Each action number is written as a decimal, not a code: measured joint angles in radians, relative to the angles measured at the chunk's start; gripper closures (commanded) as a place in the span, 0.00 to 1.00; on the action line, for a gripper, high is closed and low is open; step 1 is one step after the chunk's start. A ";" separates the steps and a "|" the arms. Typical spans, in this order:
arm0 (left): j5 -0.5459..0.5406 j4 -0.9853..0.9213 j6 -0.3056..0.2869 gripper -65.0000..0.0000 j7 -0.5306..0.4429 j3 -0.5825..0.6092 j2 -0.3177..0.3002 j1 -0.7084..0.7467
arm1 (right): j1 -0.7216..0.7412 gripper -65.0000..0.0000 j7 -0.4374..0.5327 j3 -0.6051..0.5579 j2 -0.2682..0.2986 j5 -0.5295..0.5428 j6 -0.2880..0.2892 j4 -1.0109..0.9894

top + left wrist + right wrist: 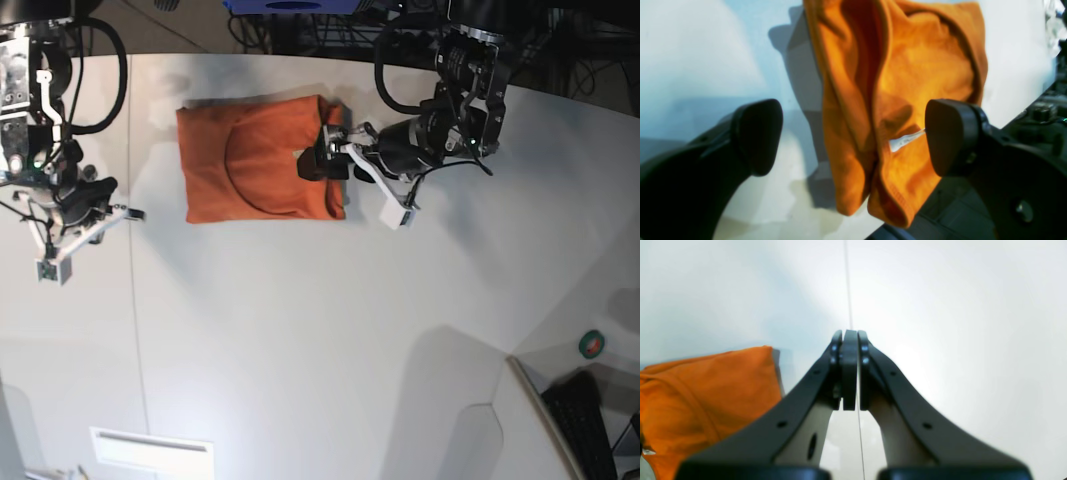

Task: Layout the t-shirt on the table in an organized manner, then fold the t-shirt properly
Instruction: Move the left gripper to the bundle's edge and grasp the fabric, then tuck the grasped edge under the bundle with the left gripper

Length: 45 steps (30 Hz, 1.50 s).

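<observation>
T-shirt [255, 160] is folded into a compact orange rectangle, flat on the white table [300, 330]. Left gripper [853, 136] is at the shirt's edge nearest its arm, jaws spread wide. In the left wrist view bunched orange folds lie between the two black fingers [756, 136] with a clear gap on the left side only, but nothing is pinched. The small white tag [905, 140] shows just beside the inner face of one finger; can't tell if it touches. Right gripper [849, 370] is well apart from the shirt, over bare table, jaws pressed together on nothing. In the right wrist view the thin dark seam line [848, 290] runs straight out ahead of its fingertips, and a corner of the shirt sits off to one side, behind the tips.
</observation>
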 measured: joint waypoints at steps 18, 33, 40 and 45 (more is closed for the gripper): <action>0.071 -0.099 0.000 1.00 -0.010 0.002 0.046 -0.038 | 0.000 1.00 0.000 0.000 -0.002 0.000 0.000 0.000; 0.092 -0.108 -0.003 1.00 0.071 0.799 -0.284 -0.510 | -0.028 1.00 -0.001 0.066 0.001 -0.003 0.002 -0.002; 0.089 -0.113 -0.002 1.00 0.068 1.255 -0.222 -0.805 | -0.103 1.00 -0.002 0.137 -0.001 0.002 0.003 -0.002; 0.184 -0.109 -0.011 1.00 -0.016 1.370 -0.121 -0.850 | -0.151 1.00 0.026 0.211 -0.055 0.002 0.003 -0.002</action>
